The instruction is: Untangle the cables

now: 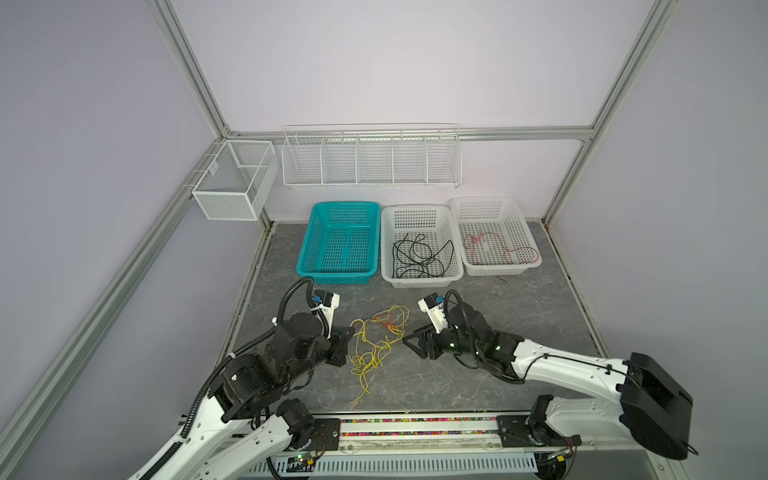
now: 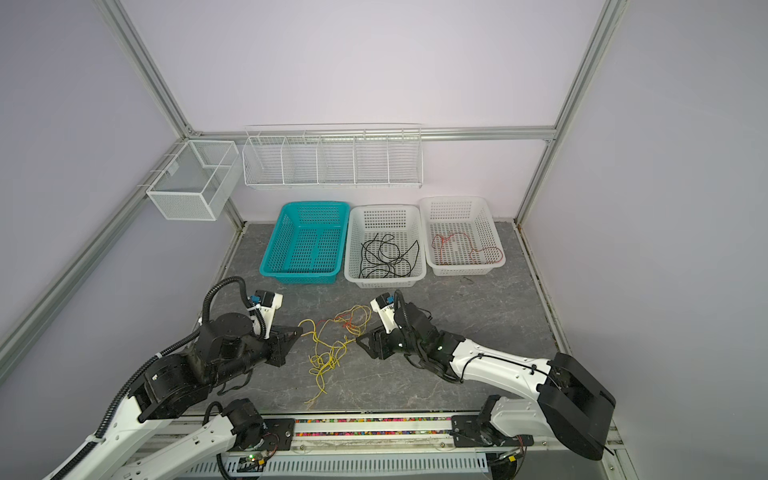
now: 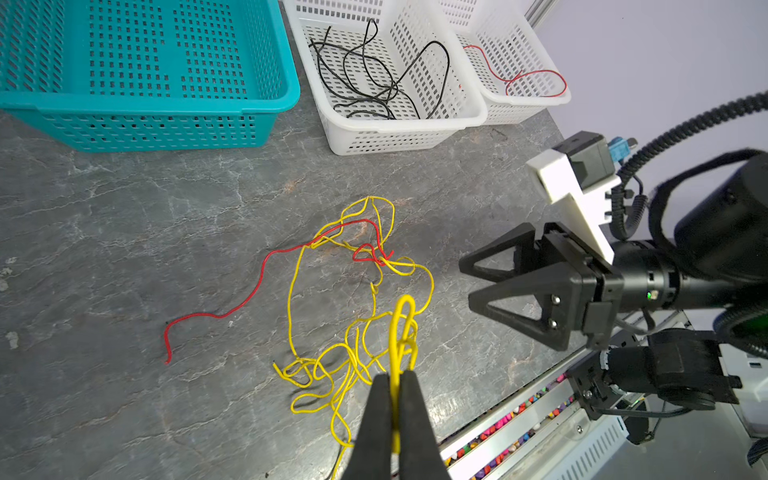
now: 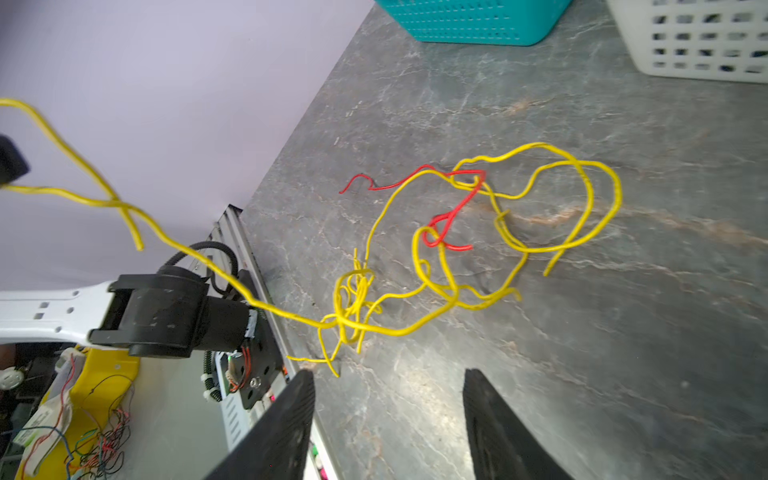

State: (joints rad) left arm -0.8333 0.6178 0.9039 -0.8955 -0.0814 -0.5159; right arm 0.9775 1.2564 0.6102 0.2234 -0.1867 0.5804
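Yellow cables point(image 1: 374, 353) sprawl lengthwise front-to-back, left jaws pinching a strand, right jaws spread.

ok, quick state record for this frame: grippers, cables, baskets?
left gripper: shut on a yellow cable, one strand lifted off the table
right gripper: open, holds nothing, beside the tangle
tangle: yellow with a loose red cable threaded through, on the table between the grippers
teal basket: empty
middle basket: black cables
right basket: sorted red cable
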